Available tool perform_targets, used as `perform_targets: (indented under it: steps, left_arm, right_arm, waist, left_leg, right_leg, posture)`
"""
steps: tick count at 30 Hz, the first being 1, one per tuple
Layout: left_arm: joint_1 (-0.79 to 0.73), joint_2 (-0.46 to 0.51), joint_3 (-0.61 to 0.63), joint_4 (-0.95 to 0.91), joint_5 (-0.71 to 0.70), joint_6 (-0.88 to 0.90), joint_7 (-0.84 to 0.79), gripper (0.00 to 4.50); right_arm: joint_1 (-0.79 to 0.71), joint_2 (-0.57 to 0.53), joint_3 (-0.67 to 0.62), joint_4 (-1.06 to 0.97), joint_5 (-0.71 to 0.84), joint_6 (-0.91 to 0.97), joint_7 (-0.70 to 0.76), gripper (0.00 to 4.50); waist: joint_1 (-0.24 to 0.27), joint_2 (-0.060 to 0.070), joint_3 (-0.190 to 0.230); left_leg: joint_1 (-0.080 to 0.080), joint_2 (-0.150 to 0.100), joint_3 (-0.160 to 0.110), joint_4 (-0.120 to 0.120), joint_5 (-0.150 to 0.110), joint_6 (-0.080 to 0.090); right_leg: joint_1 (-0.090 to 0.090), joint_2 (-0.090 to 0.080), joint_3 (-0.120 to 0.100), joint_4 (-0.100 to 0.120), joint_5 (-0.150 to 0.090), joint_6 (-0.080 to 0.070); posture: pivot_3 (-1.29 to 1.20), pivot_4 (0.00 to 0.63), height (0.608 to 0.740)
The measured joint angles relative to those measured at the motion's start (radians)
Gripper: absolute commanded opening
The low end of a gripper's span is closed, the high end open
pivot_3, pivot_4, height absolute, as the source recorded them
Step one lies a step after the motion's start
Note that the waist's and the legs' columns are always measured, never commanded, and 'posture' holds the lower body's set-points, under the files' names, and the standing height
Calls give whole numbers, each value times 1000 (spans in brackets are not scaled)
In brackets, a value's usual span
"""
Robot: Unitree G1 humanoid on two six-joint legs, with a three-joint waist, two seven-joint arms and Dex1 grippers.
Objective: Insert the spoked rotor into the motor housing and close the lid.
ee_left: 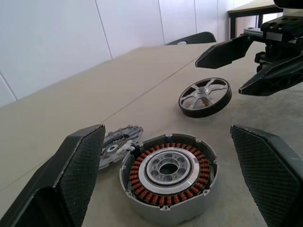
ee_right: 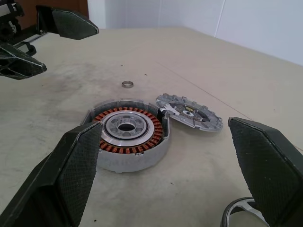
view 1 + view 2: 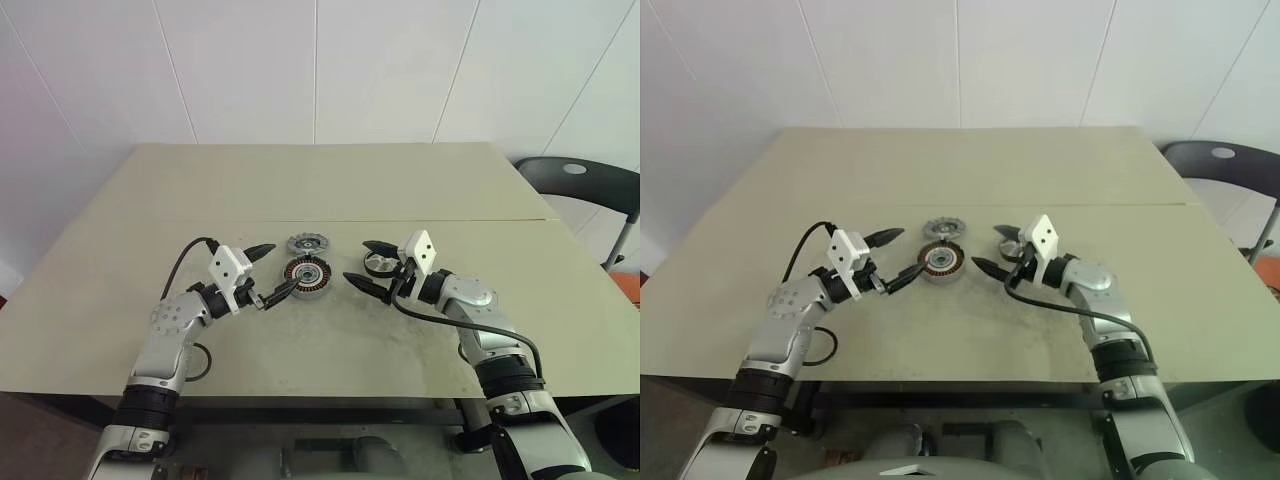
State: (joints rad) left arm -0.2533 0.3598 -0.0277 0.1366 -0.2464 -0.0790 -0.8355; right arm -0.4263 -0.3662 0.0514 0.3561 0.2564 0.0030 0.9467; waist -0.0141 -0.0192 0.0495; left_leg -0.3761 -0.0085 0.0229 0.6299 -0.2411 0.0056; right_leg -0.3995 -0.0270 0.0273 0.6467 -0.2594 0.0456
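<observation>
Motor housing [image 3: 306, 275] sits mid-table [image 3: 320, 190], windings up, uncovered. Lid [image 3: 308, 244] lies just behind it, touching or nearly so (hard to tell). Spoked rotor [image 1: 205, 97] lies flat by the right gripper [image 3: 372, 266]. Left gripper [image 3: 270, 272] hovers beside the housing. Both grippers' fingers spread, empty. Small ring [image 2: 127, 84] nearby.
</observation>
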Motion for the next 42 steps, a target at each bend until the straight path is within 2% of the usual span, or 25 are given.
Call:
perform_targets:
  steps: [18, 28, 32, 42]
  left_arm:
    - [-26, -10, -11, 38, 19, -20, 7, 4500]
    - [-171, -2, -7, 310, 213, 8, 304, 4500]
    - [-255, -48, 32, 434, 220, 56, 439, 4500]
    - [-349, -89, 57, 613, 213, 87, 536, 4500]
  right_arm:
    - [0, -5, 0, 0, -7, 3, -12, 4451]
    - [0, -4, 0, -1, -10, 4, -19, 4451]
    - [0, -3, 0, -2, -11, 5, -20, 4451]
    - [17, -2, 1, -9, -16, 5, -32, 4451]
  waist:
    - [0, 0, 0]
    - [3, 0, 0]
    - [4, 0, 0]
    - [2, 0, 0]
  left_leg:
    - [0, 0, 0, 0, 0, 0]
    - [0, 0, 0, 0, 0, 0]
    - [0, 0, 0, 1, 0, 0]
    - [0, 0, 0, 1, 0, 0]
  right_leg:
    - [0, 0, 0, 0, 0, 0]
    - [0, 0, -1, 0, 3, 5]
    - [0, 0, -1, 0, 4, 7]
    - [0, 0, -1, 0, 4, 7]
  posture:
    - [0, 0, 740]
    - [0, 0, 740]
    - [0, 0, 740]
    - [0, 0, 740]
